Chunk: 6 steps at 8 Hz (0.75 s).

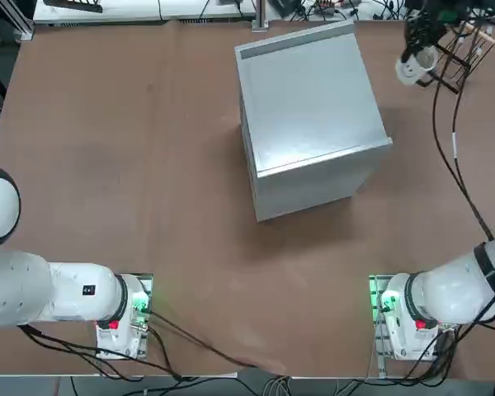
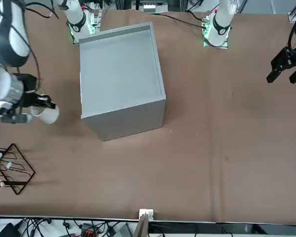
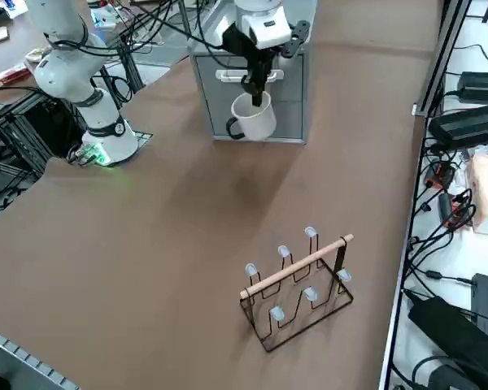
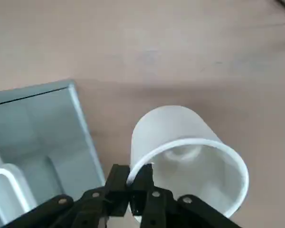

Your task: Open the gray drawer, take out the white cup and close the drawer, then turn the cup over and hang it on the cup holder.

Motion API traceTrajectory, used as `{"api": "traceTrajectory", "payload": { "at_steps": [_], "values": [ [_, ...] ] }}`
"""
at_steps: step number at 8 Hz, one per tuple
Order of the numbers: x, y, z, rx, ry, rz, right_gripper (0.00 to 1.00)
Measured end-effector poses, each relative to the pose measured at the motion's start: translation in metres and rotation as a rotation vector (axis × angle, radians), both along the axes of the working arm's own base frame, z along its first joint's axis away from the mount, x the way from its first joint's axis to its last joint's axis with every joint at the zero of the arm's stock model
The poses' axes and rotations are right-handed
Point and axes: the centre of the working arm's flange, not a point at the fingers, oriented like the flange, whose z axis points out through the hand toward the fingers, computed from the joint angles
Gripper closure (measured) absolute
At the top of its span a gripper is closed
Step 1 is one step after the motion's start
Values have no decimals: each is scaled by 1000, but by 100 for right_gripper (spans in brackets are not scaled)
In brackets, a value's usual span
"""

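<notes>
My right gripper point(image 3: 254, 96) is shut on the rim of the white cup point(image 3: 256, 118), one finger inside the mouth and one outside. The cup point(image 4: 190, 156) hangs below the fingers, mouth toward the gripper point(image 4: 135, 183), its handle to one side, off the table just in front of the gray drawer point(image 3: 248, 89). That drawer sits flush in the gray cabinet point(image 1: 309, 115), its handle showing. The cup holder point(image 3: 297, 284), a dark wire rack with a wooden rod, stands on the table a good way from the cup point(image 1: 410, 70), near the table's far right corner point(image 1: 462, 49).
The cabinet point(image 2: 121, 79) takes up the middle of the far half of the table. Cables and black equipment lie past the table's far edge, close behind the rack. Brown tabletop point(image 1: 132, 165) stretches left of the cabinet.
</notes>
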Motion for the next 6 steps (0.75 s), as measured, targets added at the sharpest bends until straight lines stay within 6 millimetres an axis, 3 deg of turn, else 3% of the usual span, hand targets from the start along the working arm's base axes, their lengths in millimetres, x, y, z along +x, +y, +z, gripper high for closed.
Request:
{"api": "traceTrajectory", "payload": {
  "at_steps": [1,3,6],
  "values": [
    [-4,-16,3,-10,16,-20,95],
    [-10,-28,-2,-82,56,-55,95],
    [-14,-32,-40,-153,101,-68,95]
  ]
}}
